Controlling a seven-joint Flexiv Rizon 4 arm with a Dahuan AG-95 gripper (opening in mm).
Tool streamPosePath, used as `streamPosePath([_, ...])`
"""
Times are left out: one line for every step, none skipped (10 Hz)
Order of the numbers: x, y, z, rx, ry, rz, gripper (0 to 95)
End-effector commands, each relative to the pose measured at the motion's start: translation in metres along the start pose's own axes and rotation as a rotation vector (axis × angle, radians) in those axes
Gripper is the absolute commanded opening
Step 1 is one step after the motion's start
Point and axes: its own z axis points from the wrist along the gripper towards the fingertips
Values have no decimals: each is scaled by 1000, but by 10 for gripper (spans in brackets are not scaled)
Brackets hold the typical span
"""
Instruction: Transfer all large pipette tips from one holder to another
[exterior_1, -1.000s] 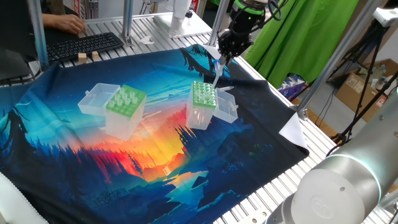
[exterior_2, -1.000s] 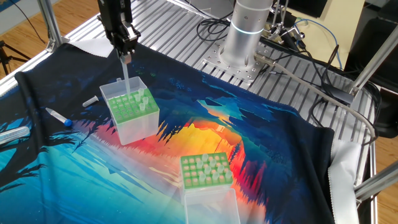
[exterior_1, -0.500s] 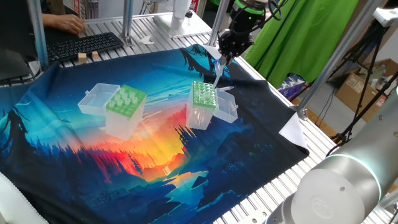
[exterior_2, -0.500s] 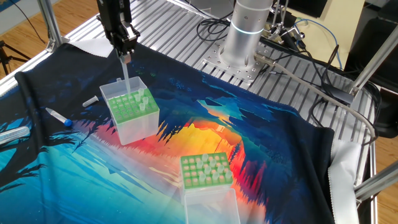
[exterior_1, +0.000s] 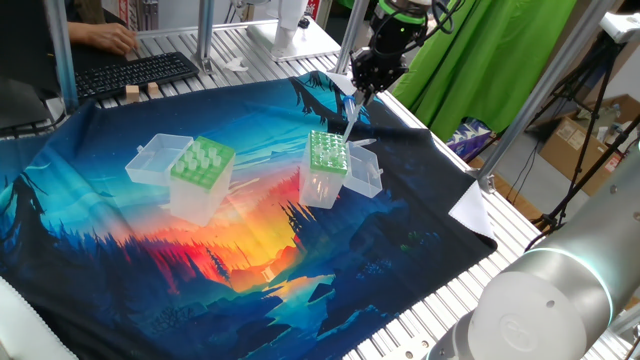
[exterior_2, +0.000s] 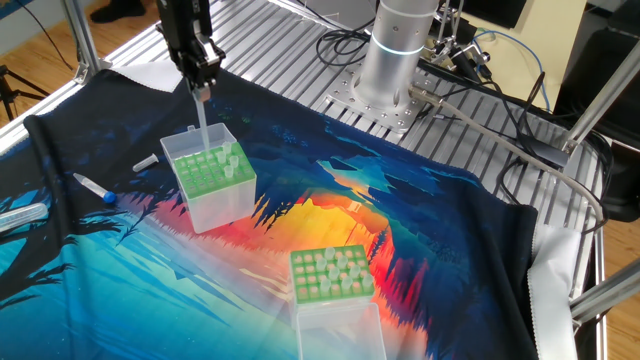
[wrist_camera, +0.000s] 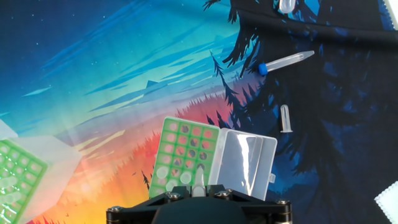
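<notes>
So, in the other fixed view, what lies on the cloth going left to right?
Large clear tube → blue-capped tube → small clear tube → box under the gripper → box with many tips.

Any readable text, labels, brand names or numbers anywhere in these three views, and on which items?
None can be read.
Keyboard: key legends too small to read.
Both tip boxes: no label or marking visible.
Blue-capped tube: no print can be made out.
Cardboard boxes in the background: blurred, no text legible.
Printed cloth: picture only, no words.
</notes>
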Motion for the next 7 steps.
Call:
streamPosePath([1,-1,-1,-2,1,-1,0])
streamPosePath([0,-1,-1,-2,1,0,0])
streamPosePath([-1,0,-2,-1,2,0,0])
streamPosePath([-2,1,-3,0,4,2,0])
streamPosePath([-3,2,-3,1,7,6,0])
streamPosePath([-4,2,-4,3,11,13,0])
streamPosePath([-6,3,-5,7,12,19,0])
